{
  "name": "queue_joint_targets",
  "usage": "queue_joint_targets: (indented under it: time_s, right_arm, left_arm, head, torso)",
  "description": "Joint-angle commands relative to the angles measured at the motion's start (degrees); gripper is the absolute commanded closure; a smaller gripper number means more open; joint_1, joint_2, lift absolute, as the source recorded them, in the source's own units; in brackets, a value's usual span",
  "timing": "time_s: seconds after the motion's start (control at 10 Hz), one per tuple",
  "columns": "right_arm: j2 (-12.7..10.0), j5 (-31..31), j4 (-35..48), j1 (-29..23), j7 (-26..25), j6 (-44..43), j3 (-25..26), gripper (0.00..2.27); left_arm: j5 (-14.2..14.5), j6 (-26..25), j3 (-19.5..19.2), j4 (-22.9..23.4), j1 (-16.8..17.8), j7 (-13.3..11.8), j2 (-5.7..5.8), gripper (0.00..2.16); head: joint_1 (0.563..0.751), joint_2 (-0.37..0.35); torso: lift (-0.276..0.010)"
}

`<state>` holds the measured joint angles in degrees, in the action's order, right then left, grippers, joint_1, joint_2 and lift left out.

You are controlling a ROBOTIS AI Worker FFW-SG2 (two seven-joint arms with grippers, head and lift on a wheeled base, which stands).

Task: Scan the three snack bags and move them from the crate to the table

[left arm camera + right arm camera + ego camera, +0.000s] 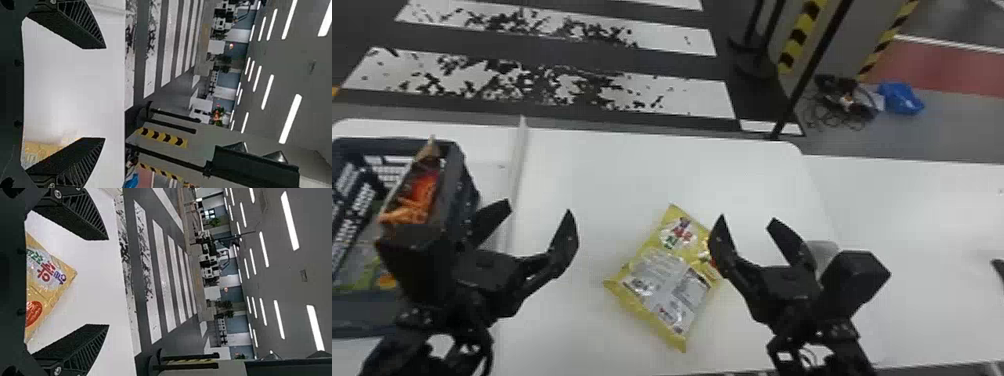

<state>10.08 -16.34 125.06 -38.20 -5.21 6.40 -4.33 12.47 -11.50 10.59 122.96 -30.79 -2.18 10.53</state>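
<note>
My left gripper (537,207) and right gripper (748,219) stand wide, 0 items held. Yellow snack bag (662,272) lies on table (592,165) between them. Judged step: moving empty grippers; straddle 1 edge low, pinch lightly, avoid creasing the printed panel.

The head view's left edge cuts off the dark-blue plastic crate (392,143); the black left gripper (538,207) hides some of its side. The black right gripper (747,219) covers part of the shiny yellow-and-silver snack bag (664,280), whose small print is blurred.
</note>
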Motion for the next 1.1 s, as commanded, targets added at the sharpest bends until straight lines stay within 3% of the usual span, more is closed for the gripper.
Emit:
queue_joint_targets:
  time_s: [0.0, 0.2, 0.4, 0.6, 0.7, 0.8, 1.0]
  right_arm:
    - [0.11, 0.08, -1.22, 0.06, 0.03, -0.11, -1.12, 0.09]
    - [0.29, 0.61, -2.37, 0.06, 0.29, -0.29, -3.94, 0.11]
    - [1.17, 1.66, -2.45, -0.56, 0.29, -0.11, -8.86, 0.22]
    - [2.14, 2.28, -3.33, -0.56, 0.29, 2.88, -14.57, 0.82]
    - [2.22, 2.63, -4.48, -0.3, 0.29, 4.28, -16.59, 1.62]
    - [2.31, 2.45, -5.35, -0.12, 0.2, 5.34, -17.47, 2.03]
    - [2.4, 1.4, -7.46, 0.32, 0.2, 6.22, -19.05, 2.08]
  left_arm:
    - [-0.78, 4.16, -4.18, 2.81, -3.66, 0.51, 0.01, 0.03]
    - [-0.25, 8.73, -9.72, 4.39, -8.41, 1.3, -0.6, 0.03]
    - [-0.25, 9.61, -12.26, 4.39, -10.26, 1.38, -0.78, 0.03]
    - [-0.25, 9.61, -12.26, 4.04, -10.52, 1.38, -0.78, 0.03]
    - [-0.16, 9.61, -12.26, 3.77, -10.52, 1.3, -0.78, 0.03]
    - [0.37, 9.61, -12.26, 3.51, -10.43, 1.3, -0.69, 0.03]
    - [0.98, 9.61, -12.26, 2.46, -9.99, 1.03, -0.69, 0.03]
  head:
    - [0.695, -0.138]
    - [0.695, -0.04]
    - [0.695, 0.078]
    - [0.695, 0.161]
    - [0.695, 0.212]
    - [0.695, 0.257]
    - [0.695, 0.308]
  torso:
    - [-0.062]
    - [-0.062]
    - [-0.062]
    - [-0.062]
    - [-0.062]
    - [-0.062]
    - [-0.062]
